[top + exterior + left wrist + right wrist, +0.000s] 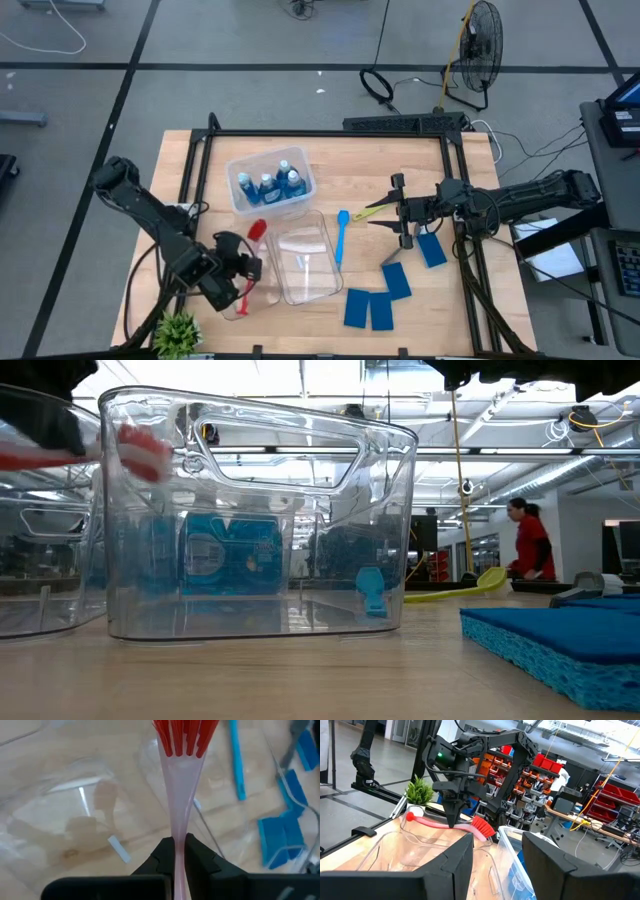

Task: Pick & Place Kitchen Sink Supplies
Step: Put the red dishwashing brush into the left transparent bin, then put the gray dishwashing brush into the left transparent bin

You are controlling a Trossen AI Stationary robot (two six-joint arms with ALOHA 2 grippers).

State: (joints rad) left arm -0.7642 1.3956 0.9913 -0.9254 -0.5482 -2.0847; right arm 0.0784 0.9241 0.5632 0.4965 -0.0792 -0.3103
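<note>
My left gripper is shut on a red-bristled brush with a pale pink handle, held over the clear bins at the table's near left. In the right wrist view the left gripper points down and the brush lies almost level. My right gripper hangs open and empty, high above a yellow-green brush that lies on the table. A blue utensil lies flat beside an empty clear bin. Blue bottles stand in the far bin. Several blue sponges lie flat at the near right. My left gripper pinches the brush's pale handle between its two fingers, about midway along it. The fingers come from above, slanting down, and lie across the handle. The brush is lifted clear and almost level, its red bristles pointing toward the far side.
A small green plant stands at the near left corner. A black frame runs along the table's far and side edges. In the low view a person walks in the room behind the table.
</note>
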